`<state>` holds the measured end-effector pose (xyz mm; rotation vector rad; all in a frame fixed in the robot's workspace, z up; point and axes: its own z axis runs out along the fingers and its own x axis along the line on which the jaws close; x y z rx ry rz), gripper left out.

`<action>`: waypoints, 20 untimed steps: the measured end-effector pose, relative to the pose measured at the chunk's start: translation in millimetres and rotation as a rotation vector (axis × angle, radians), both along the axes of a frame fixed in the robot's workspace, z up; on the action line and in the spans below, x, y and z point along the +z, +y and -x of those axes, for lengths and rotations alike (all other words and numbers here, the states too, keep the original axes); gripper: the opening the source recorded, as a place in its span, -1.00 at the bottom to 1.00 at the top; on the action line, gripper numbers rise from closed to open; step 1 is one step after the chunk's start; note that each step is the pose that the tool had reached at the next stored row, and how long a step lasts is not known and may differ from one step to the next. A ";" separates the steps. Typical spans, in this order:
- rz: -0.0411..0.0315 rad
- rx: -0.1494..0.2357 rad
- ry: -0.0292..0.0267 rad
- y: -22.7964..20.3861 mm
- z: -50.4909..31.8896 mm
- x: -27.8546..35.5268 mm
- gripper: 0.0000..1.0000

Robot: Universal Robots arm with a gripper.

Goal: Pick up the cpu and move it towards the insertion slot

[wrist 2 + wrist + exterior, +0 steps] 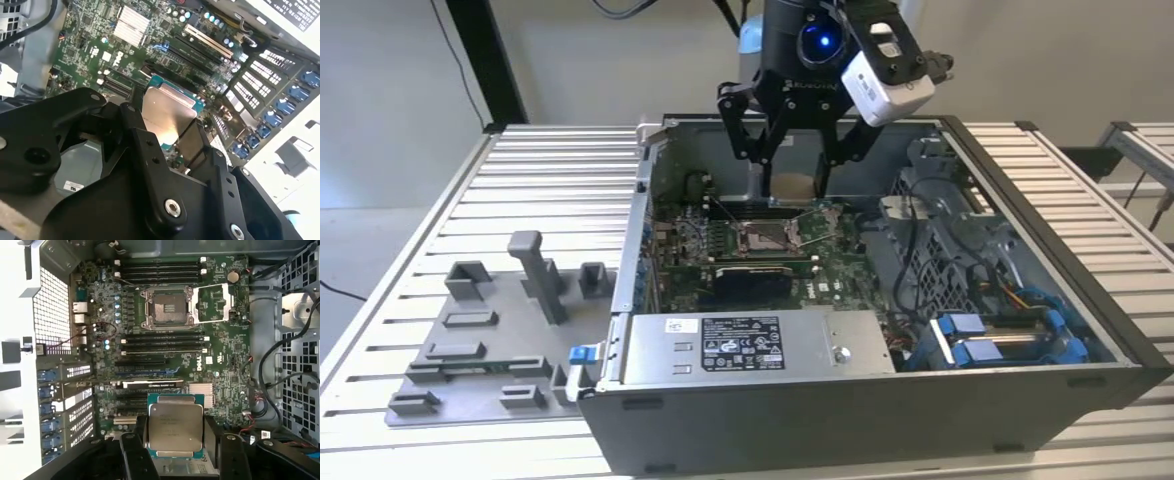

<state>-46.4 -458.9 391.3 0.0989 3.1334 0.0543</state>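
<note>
The cpu (pixel 176 427) is held between the two black fingers (pixel 134 455) of the gripper (pixel 177 450), which is clamped narrowly on its opposite edges. In the first wrist view its pale silver top with faint markings and its green rim are seen flat-on; in the second wrist view the cpu (pixel 167 112) is seen at a slant, its metal face catching the light, and the finger linkages (pixel 155 185) are seen close up.

In the exterior view the cpu (pixel 793 186) is seen as a small pale plate hanging inside the open computer case (pixel 881 400), with the gripper (pixel 795 170) at about 12 o'clock from the insertion slot (pixel 763 236), above it and apart from it. In the first wrist view the insertion slot (pixel 165 307) is shown with its dark centre exposed and its metal load plate (pixel 216 302) swung open at 3 o'clock of it, lying on the green motherboard (pixel 100 355).

A grey fixture plate (pixel 494 330) with blocks and posts is shown on the slatted table (pixel 547 180) at 9 o'clock of the case in the exterior view
</note>
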 end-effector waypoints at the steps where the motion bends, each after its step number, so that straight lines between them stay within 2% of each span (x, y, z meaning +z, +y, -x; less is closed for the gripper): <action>1: 0.0001 0.000 0.0000 0.0 -0.4 0.0 -1.00; 11: 0.0000 0.000 0.0000 0.3 -0.7 0.0 -1.00; 14: 0.0000 0.000 -0.0001 2.3 -0.7 0.0 -1.00; 20: 0.0001 0.000 0.0000 10.9 -0.7 0.0 -1.00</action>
